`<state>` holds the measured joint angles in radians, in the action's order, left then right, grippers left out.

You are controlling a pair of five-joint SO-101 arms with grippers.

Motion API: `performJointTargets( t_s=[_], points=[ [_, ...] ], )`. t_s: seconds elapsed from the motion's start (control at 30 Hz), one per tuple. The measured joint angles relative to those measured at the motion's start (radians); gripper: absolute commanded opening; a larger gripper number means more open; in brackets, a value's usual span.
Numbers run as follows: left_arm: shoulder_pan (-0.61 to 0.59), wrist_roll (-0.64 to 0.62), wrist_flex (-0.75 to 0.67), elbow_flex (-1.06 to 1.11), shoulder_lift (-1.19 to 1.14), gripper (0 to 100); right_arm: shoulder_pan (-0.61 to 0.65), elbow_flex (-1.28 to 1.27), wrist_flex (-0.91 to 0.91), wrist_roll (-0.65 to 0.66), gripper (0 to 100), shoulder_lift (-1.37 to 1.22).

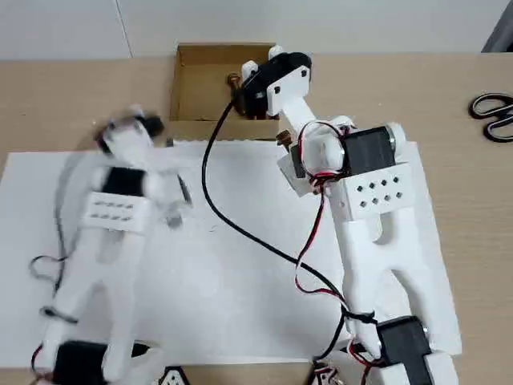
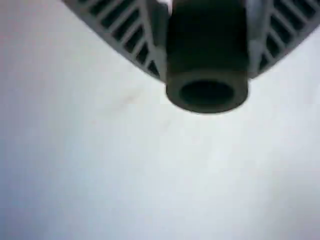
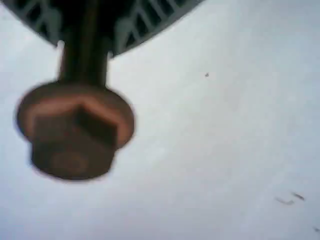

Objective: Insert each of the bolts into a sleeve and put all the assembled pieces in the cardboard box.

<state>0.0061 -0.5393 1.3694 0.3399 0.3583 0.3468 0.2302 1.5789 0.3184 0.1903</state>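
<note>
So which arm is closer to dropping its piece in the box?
Right: its gripper holds a bolt close to the cardboard box, while the left gripper, holding a sleeve, is off to its side.

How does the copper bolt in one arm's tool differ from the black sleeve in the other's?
The bolt is copper-brown, the sleeve black. The bolt ends in a solid hexagonal head on a flange; the sleeve ends in an open round hole. The bolt narrows to a thin shank behind its head; the sleeve is one width throughout. Both are clamped, bolt in the right tool, sleeve in the left tool.
</note>
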Motion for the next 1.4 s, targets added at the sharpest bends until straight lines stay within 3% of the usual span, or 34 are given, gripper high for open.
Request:
performJointTargets(
  t_s=[0.1, 0.2, 0.33, 0.43, 0.57, 0.8, 0.93, 1.13, 1.4],
  points=[
    [-0.035, 0.040, -0.075, -0.144, 0.172, 0, 0.028, -0.025, -0.120, -0.072, 0.5, 0.074],
    [-0.041, 0.100, -0.201, -0.133, 0.353, 0, 0.084, -0.166, -0.305, -0.126, 0.5, 0.187],
    [-0.043, 0.164, -0.290, 0.044, 0.566, 0, 0.127, -0.539, -0.641, -0.143, 0.3, 0.391],
    [-0.043, 0.199, -0.368, 0.218, 0.695, 0, 0.192, -0.896, -0.993, -0.141, 0.2, 0.586],
    [-0.008, 0.221, -0.493, 0.413, 0.859, 0, 0.258, -1.277, -1.366, -0.074, 0.2, 0.730],
    [0.069, 0.221, -0.535, 0.629, 0.990, 0, 0.288, -1.361, -1.448, -0.068, 0.2, 0.738],
    [0.069, 0.221, -0.554, 0.763, 1.003, 0, 0.276, -1.237, -1.422, -0.083, 0.2, 0.715],
    [0.069, 0.272, -0.764, 1.026, 1.003, 0, 0.276, -0.984, -1.204, -0.304, 0.2, 0.640],
    [0.086, 0.249, -0.908, 1.108, 1.002, 0, 0.276, -0.847, -1.172, -0.463, 0.2, 0.523]
  ],
)
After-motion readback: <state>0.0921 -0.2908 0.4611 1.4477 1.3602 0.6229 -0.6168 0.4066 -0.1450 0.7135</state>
